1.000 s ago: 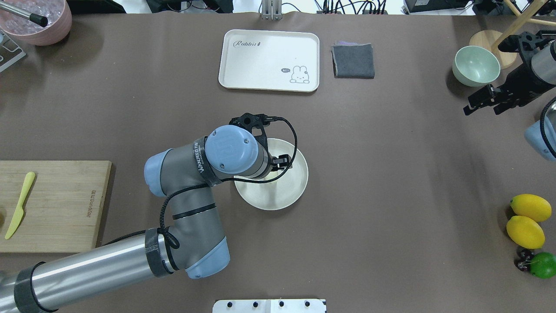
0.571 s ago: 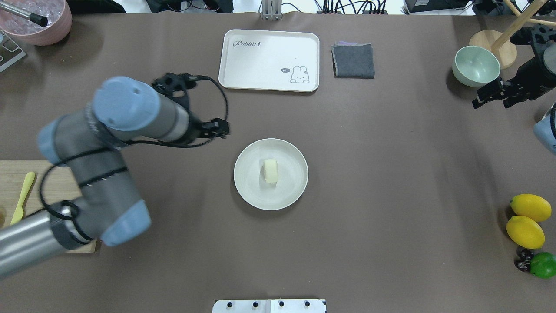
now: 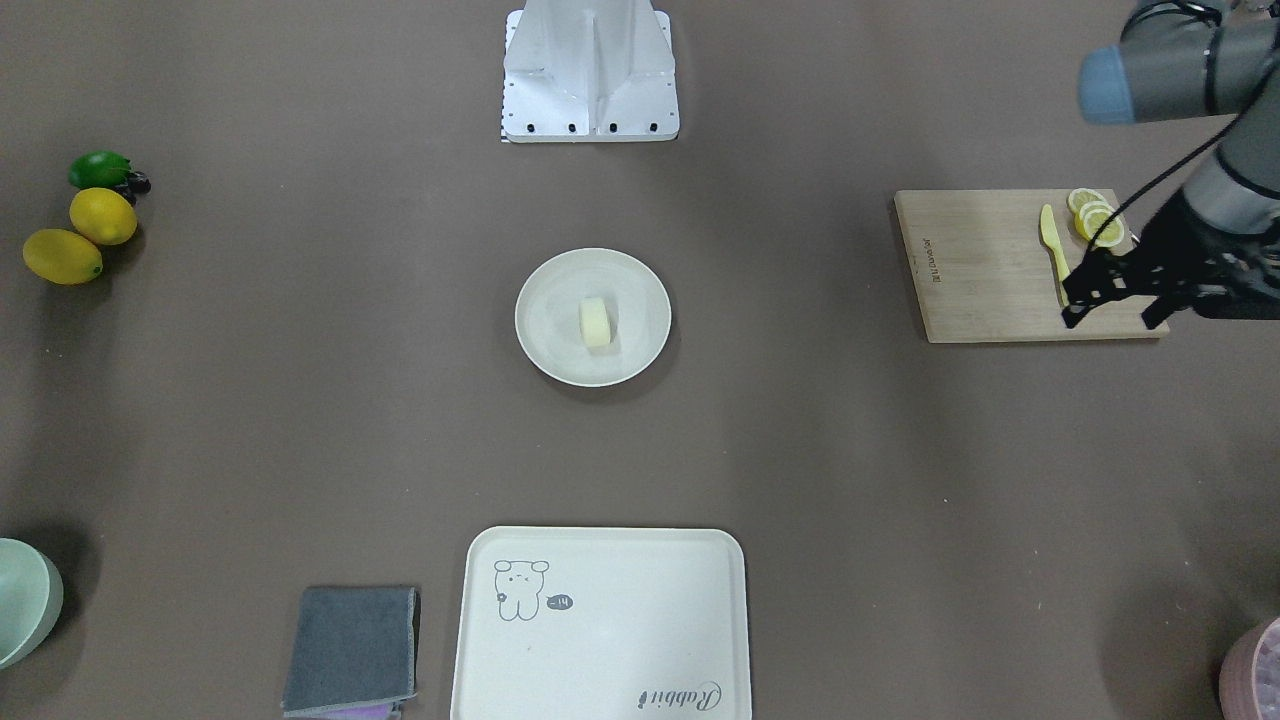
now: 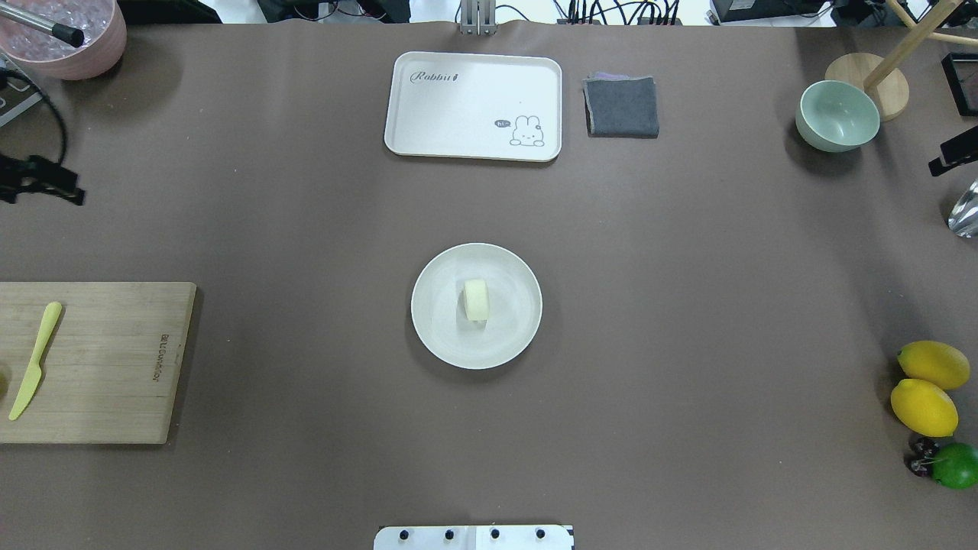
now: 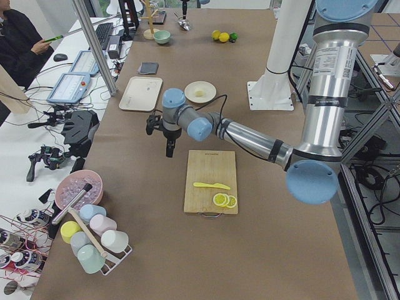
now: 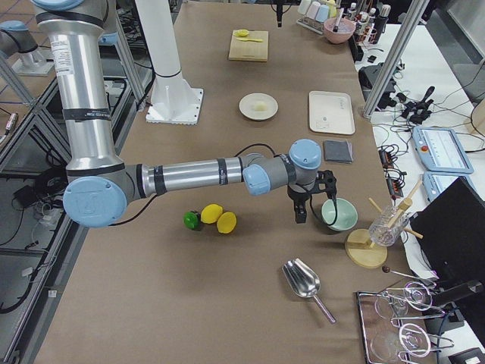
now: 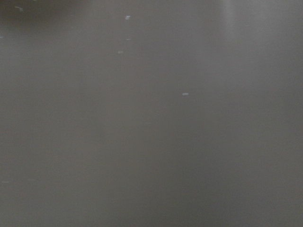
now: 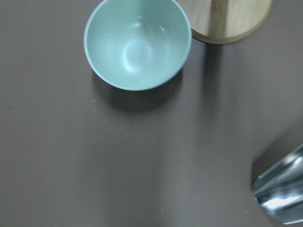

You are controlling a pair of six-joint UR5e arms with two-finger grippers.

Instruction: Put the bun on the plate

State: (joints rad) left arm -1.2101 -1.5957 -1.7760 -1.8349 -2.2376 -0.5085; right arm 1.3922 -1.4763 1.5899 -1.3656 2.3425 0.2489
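The pale cream bun [image 4: 476, 299] lies on its side near the middle of the round cream-white plate [image 4: 432, 334], at the table's centre; the front-facing view shows the same bun [image 3: 596, 322] and plate [image 3: 541, 345]. Nothing touches either. My left gripper [image 3: 1112, 312] hangs open and empty beside the cutting board, far from the plate; it also shows at the overhead view's left edge as the left gripper [image 4: 40, 187]. Only one black tip of my right gripper [image 4: 952, 157] shows at the right edge, near the green bowl, so I cannot tell its state.
A rabbit-print tray [image 4: 473, 105] and grey cloth [image 4: 621, 107] lie at the far side. Right: green bowl [image 4: 837, 115], wooden stand [image 4: 867, 84], lemons [image 4: 928, 386], a lime [image 4: 955, 466]. Left: cutting board [image 4: 107, 363] with a yellow knife [image 4: 34, 359], lemon slices [image 3: 1097, 218], pink bowl [image 4: 65, 34].
My left arm has drawn back from over the plate to the table's left edge, leaving the bun lying on the plate. My right arm has pulled away to the right.
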